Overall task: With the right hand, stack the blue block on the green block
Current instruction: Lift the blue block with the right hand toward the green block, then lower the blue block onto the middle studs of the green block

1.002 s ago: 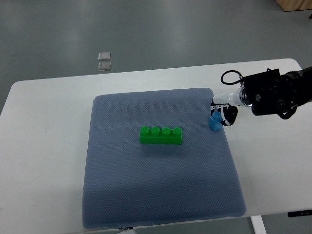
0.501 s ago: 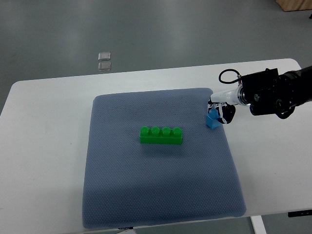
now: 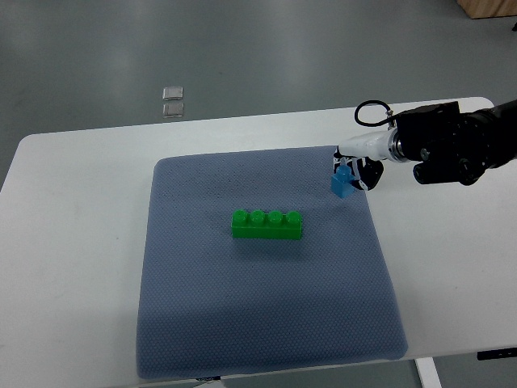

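Blue small plastic block being pinched by right hand, lifted for carrying | green four-stud plastic brick waiting at its 8 o'clock on grey-blue mat

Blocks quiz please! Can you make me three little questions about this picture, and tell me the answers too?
1. True or false: the blue block already sits on the green block.
2. Which hand holds the blue block? A) left B) right C) a person's
3. Fill in: the green block lies on a blue-grey ____.

Key:
1. False. The blue block is held near the mat's right edge, well apart from the green block.
2. B. The arm comes in from the picture's right, and its fingers are closed on the block. No left arm shows.
3. Mat. It covers the middle of the white table.
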